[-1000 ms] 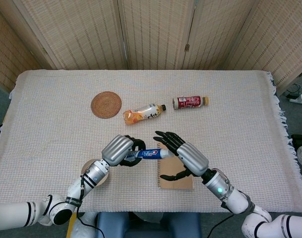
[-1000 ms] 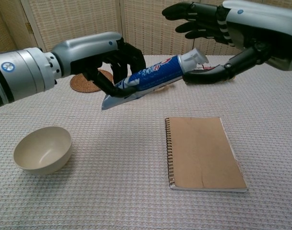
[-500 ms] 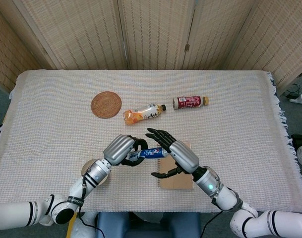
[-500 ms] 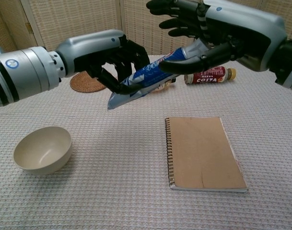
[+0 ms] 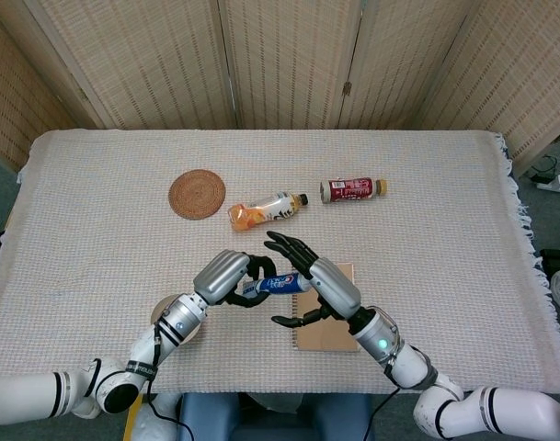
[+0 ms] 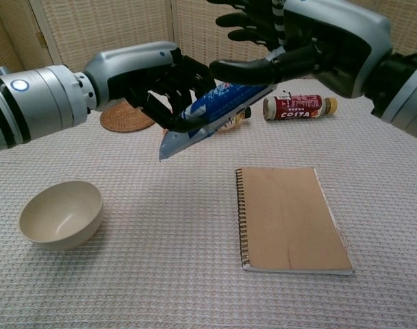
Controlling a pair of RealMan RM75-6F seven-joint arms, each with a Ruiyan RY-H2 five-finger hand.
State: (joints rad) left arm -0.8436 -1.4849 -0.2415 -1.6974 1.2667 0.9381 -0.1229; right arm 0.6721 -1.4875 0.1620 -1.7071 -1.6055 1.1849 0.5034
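Woven cloth covers the counter [image 5: 463,276] in front of us, with cane screens behind it. Nearest us, left of the notebook [image 6: 293,219], sits a cream bowl [image 6: 61,214]. Above the cloth just left of the notebook, our left hand [image 6: 168,83] grips a blue toothpaste tube [image 6: 209,112], fingers curled round its flat end, the tube tilted with its crimp low and its cap end raised toward the right. Our right hand [image 6: 283,42] hovers over the cap end above the notebook, fingers spread wide and thumb held apart from the tube on its near side; it does not have hold. Beyond the notebook lies an orange drink bottle [image 5: 264,209] on its side, a red-labelled bottle [image 5: 353,189] further right, and a round woven coaster [image 5: 197,194] off left.
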